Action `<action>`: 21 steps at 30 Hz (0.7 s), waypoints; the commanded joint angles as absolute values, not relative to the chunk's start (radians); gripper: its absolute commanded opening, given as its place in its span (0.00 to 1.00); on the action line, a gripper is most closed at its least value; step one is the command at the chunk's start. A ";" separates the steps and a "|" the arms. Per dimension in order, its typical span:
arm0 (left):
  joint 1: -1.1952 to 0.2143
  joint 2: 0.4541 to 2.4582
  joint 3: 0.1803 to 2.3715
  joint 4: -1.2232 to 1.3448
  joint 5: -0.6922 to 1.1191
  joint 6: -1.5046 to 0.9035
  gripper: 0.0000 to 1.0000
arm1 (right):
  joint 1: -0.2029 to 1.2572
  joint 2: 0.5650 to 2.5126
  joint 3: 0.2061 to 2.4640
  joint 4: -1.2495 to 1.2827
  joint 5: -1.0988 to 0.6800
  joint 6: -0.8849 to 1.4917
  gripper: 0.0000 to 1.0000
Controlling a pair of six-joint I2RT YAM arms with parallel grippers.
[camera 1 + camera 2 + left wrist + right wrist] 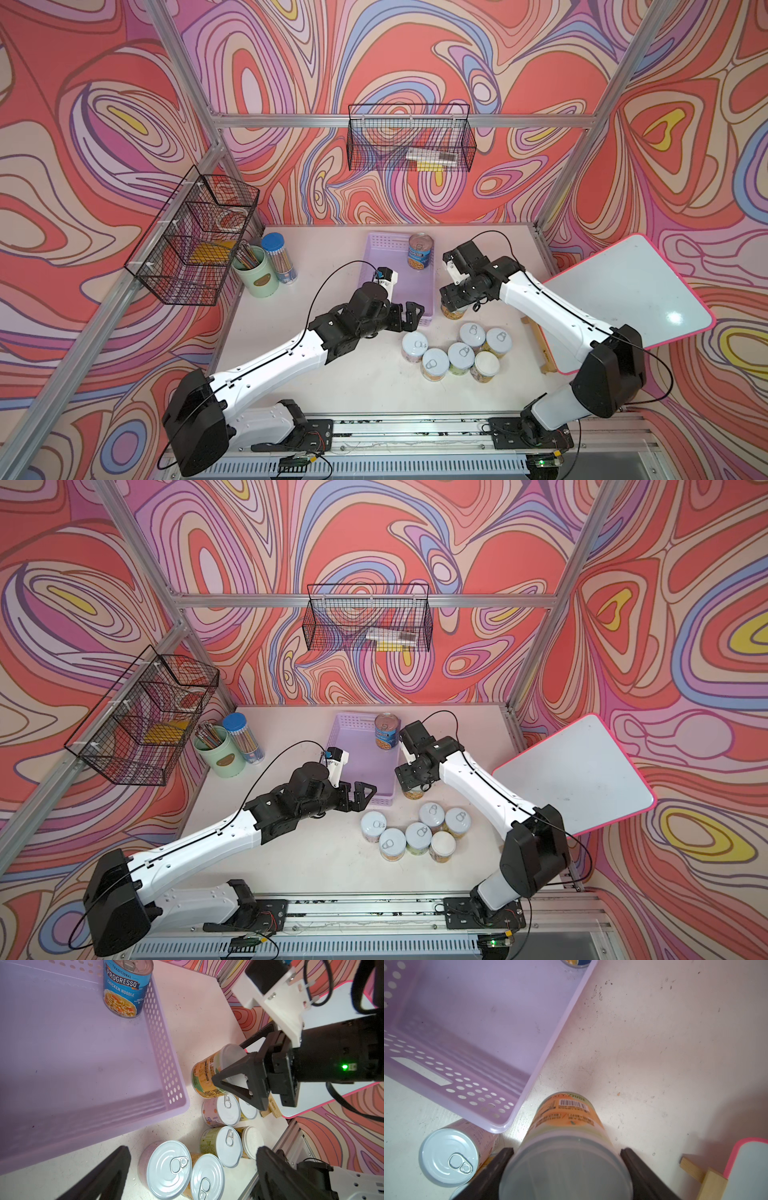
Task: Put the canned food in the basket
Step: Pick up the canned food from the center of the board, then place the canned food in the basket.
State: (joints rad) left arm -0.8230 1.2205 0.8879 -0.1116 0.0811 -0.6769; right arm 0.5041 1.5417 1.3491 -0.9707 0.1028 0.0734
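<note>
Roughly one-eighth done, by my read. White tabletop carries everything. Shallow lilac perforated plastic basket sits mid-table toward the far side and holds just one item: tall blue-and-yellow soup can, upright in the basket's far right corner against the side wall, also clear in the left wrist view. Left gripper hangs at the basket's near edge, jaws spread wide, nothing between them. Right gripper points down just outside the basket's near right corner, jaws closed against both sides of a short orange-labelled can with a frosted plastic lid; fingers press at the lid rim. Can't tell whether that can is off the table. Cluster of six short white-lidded cans stands upright toward the front, near the basket, none gripped. Judgement: one in, one gripped and needing the lift-over, six left to pick.
</note>
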 commanded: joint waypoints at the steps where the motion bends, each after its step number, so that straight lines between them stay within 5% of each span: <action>1: -0.815 1.236 0.920 -0.105 0.098 -0.657 0.99 | 0.500 1.500 1.400 -0.998 0.139 0.094 0.56; 21: -0.673 1.224 0.897 -0.195 0.146 -0.634 0.99 | 0.559 1.669 1.677 -1.019 0.142 0.085 0.47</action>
